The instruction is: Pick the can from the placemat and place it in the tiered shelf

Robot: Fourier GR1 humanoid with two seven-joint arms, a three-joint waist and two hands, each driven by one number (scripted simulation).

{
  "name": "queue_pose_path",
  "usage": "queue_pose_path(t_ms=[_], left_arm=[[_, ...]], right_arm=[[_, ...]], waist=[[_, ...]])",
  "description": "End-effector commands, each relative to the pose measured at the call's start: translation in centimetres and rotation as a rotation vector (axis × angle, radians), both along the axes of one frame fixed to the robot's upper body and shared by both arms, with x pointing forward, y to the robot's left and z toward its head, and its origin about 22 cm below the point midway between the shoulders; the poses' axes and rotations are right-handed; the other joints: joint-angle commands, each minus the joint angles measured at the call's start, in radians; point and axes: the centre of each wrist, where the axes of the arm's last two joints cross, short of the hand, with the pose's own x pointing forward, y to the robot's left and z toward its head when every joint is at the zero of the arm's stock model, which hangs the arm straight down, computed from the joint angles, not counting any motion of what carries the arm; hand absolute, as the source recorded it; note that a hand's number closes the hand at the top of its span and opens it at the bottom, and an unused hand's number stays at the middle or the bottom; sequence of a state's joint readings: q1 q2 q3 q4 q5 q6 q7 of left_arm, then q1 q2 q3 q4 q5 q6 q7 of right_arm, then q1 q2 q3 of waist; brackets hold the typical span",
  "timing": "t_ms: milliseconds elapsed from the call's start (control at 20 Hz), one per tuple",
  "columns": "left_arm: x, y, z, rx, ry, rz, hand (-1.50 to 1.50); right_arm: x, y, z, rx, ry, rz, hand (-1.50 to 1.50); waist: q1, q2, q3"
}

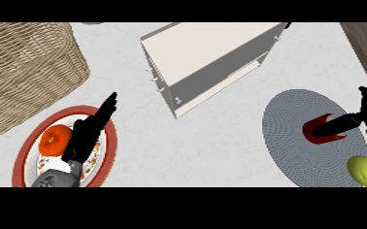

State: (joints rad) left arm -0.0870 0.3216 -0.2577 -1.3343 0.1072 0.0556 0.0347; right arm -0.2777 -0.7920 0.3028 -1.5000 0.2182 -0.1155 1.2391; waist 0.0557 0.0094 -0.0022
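Red can [317,127] upright on the round, finely ribbed grey placemat [294,140], beneath the outstretched black fingers of the right hand [345,122], with a green apple [358,169] just beside. Boxy cream shelf [208,58] well apart, between placemat and woven wicker basket [36,68]. Left hand [91,131] relaxed, fingers straight, over a red-rimmed plate [100,162] bearing an orange [54,140].

No text, label, brand, number or sign can be read on anything in the head view.
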Motion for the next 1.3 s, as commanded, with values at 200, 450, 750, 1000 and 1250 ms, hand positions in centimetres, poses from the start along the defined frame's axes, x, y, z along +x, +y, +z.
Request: queue_pose_path(t_ms=[200, 450, 750, 1000, 1250], left_arm=[[-0.4, 0.1, -0.1, 0.010, 0.005, 0.031, 0.00], [-2.6, 0.6, -1.2, 0.012, 0.016, 0.045, 0.00], [-2.2, 1.0, -0.9, -0.008, 0.020, 0.038, 0.00], [-2.0, 0.4, -0.2, -0.007, -0.003, 0.054, 0.00], [-2.0, 0.1, -0.4, 0.007, 0.015, 0.063, 0.00]], right_arm=[[3.0, 2.6, -2.0, -0.065, 0.172, -0.182, -1.50], [3.4, 2.3, -1.8, -0.088, 0.202, -0.178, -1.50], [3.6, 2.7, -3.7, -0.108, 0.243, -0.182, -1.50], [3.0, 3.4, -5.1, -0.109, 0.282, -0.174, -1.50], [3.7, 1.9, -5.0, -0.099, 0.283, -0.170, -1.50]], waist=[[-0.029, -0.008, 0.000], [-0.039, -0.015, -0.001], [-0.043, -0.011, 0.001], [-0.050, -0.013, 0.001], [-0.052, -0.011, 0.002]])
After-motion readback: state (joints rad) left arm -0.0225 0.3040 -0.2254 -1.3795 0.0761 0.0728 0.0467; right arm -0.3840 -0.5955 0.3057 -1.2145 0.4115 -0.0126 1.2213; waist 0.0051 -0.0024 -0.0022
